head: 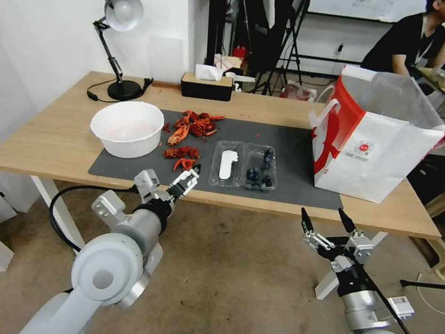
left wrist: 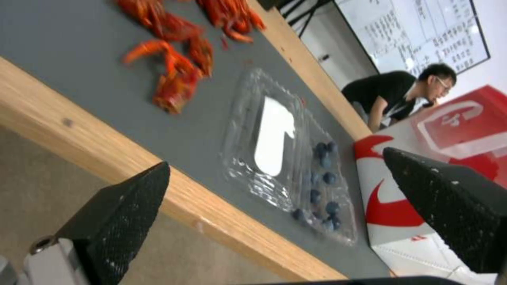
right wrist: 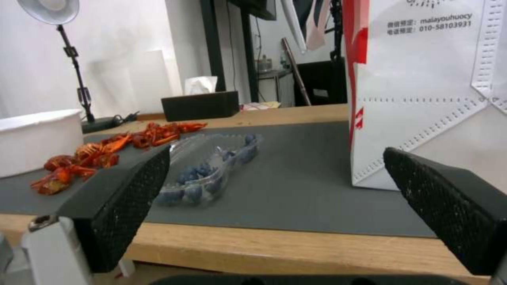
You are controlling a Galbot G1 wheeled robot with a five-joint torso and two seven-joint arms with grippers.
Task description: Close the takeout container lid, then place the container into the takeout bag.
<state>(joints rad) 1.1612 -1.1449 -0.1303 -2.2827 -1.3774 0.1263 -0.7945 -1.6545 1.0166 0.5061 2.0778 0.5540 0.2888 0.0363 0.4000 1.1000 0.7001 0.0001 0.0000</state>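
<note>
Clear box [head: 244,166] lies open on the mat, left of the bag [head: 375,139].
Labelled lid [head: 226,163] flat beside the blueberry half; left tool [head: 190,177] and right tool [head: 325,218] gape, empty, at the tabletop edge.

**Even indoor light, soft wrist views**

The scene is bright and evenly lit, seemingly from overhead, with only faint shadows on the dark grey rectangular mat [head: 288,158]. The head view bends straight lines toward its edges, most at 3 and 9 o'clock. The left wrist view is blurred throughout; the clear plastic hinged lid [left wrist: 264,138] shows glints of glare. In the right wrist view the near black textured fingers [right wrist: 126,206] are soft, and the white wall at 10 o'clock washes out.
</note>
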